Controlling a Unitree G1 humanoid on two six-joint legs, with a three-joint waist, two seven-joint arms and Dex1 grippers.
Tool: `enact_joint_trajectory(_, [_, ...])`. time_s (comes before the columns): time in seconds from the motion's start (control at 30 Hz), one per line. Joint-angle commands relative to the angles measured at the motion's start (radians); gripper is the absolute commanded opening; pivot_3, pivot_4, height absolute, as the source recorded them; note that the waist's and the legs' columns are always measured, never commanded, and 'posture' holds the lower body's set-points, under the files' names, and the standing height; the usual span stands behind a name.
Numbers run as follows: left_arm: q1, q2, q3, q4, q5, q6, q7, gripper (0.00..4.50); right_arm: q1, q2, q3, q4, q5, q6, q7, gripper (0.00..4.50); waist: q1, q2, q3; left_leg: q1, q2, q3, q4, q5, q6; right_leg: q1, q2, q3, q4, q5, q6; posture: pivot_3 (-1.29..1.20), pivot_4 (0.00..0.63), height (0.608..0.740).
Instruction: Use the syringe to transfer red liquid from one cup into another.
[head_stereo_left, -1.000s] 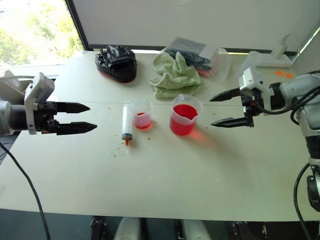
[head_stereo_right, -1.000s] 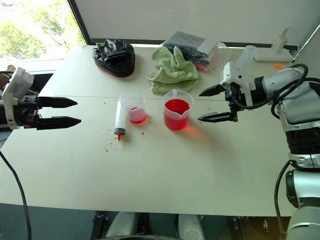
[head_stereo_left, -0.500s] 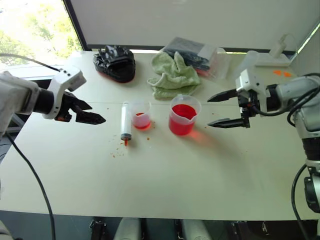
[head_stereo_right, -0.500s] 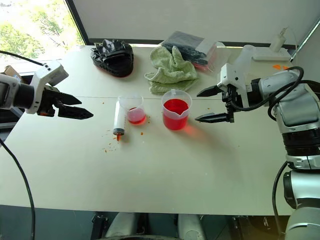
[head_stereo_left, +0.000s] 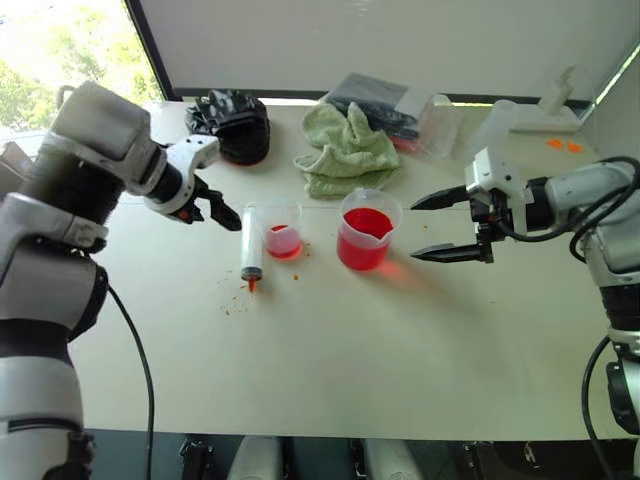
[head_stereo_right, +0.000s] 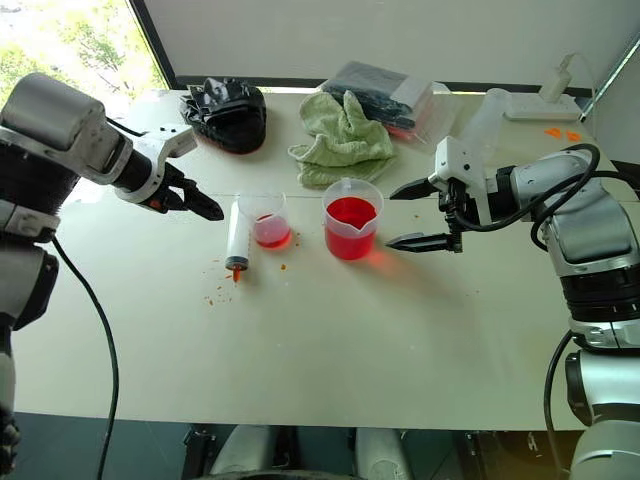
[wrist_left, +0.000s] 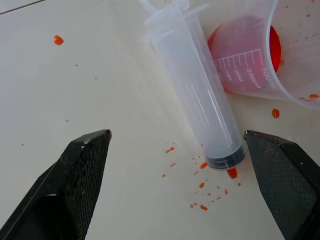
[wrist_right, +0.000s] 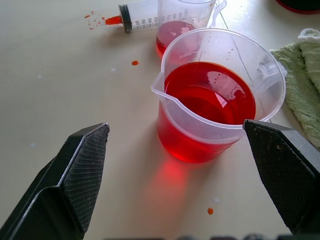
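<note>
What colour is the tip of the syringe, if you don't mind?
Orange-red; the syringe tip shows best in the left wrist view.

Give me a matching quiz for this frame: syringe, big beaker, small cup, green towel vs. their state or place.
Things:
1. syringe
2. big beaker
3. small cup
4. green towel

States or places:
A. crumpled at the back of the table, behind the two containers
B. upright, well filled with red liquid
C. lying flat on the table, orange tip toward the robot
D. upright, only a little red liquid at the bottom

Pairs: 1-C, 2-B, 3-D, 4-A
</note>
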Motion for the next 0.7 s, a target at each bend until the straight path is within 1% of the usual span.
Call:
enact_joint_trajectory(0.03, [-0.032, -0.023, 0.036, 0.096, -0.047, 0.008, 0.119, 4.45, -0.010, -0.015, -0.029, -0.035, 0.017, 0.005, 0.002, 4.50, 0.001, 0.000, 0.000, 0.000, 0.000, 0.000, 0.000, 0.000, 0.000, 0.000, 0.000, 0.000, 0.000, 0.000, 0.000, 0.00, 0.150, 0.711])
enact_joint_trajectory(0.27, [-0.009, -0.045, 0.051, 0.124, -0.218, 0.008, 0.305, 4.45, -0.041, -0.031, -0.045, -0.072, 0.080, 0.079, 0.040, 4.50, 0.003, 0.000, 0.000, 0.000, 0.000, 0.000, 0.000, 0.000, 0.000, 0.000, 0.000, 0.000, 0.000, 0.000, 0.000, 0.00, 0.150, 0.711])
enact_joint_trajectory(0.37, [0.010, -0.055, 0.049, 0.124, -0.305, 0.008, 0.393, 4.45, -0.028, -0.046, -0.031, -0.107, 0.094, 0.098, 0.063, 4.50, 0.005, 0.000, 0.000, 0.000, 0.000, 0.000, 0.000, 0.000, 0.000, 0.000, -0.001, 0.000, 0.000, 0.000, 0.000, 0.00, 0.150, 0.711])
enact_joint_trajectory(0.47, [0.021, -0.072, 0.062, 0.129, -0.386, 0.008, 0.491, 4.45, -0.018, -0.044, -0.023, -0.132, 0.096, 0.109, 0.053, 4.50, 0.005, 0.000, 0.000, 0.000, -0.001, 0.000, 0.000, 0.000, 0.000, 0.000, -0.001, 0.000, 0.000, 0.000, 0.000, 0.00, 0.150, 0.711])
enact_joint_trajectory(0.57, [0.020, -0.101, 0.101, 0.165, -0.447, 0.008, 0.601, 4.45, -0.015, -0.037, -0.025, -0.140, 0.098, 0.114, 0.039, 4.50, 0.006, 0.000, 0.000, 0.000, -0.001, 0.000, 0.001, 0.000, 0.000, 0.000, -0.001, 0.000, 0.000, 0.000, 0.000, 0.00, 0.150, 0.711])
enact_joint_trajectory(0.7, [0.022, -0.161, 0.206, 0.226, -0.477, 0.008, 0.760, 4.45, -0.010, -0.040, -0.029, -0.148, 0.098, 0.118, 0.026, 4.50, 0.006, 0.000, 0.000, 0.000, -0.001, 0.000, 0.001, 0.000, 0.000, 0.000, -0.001, 0.000, 0.000, 0.000, 0.000, 0.00, 0.150, 0.711])
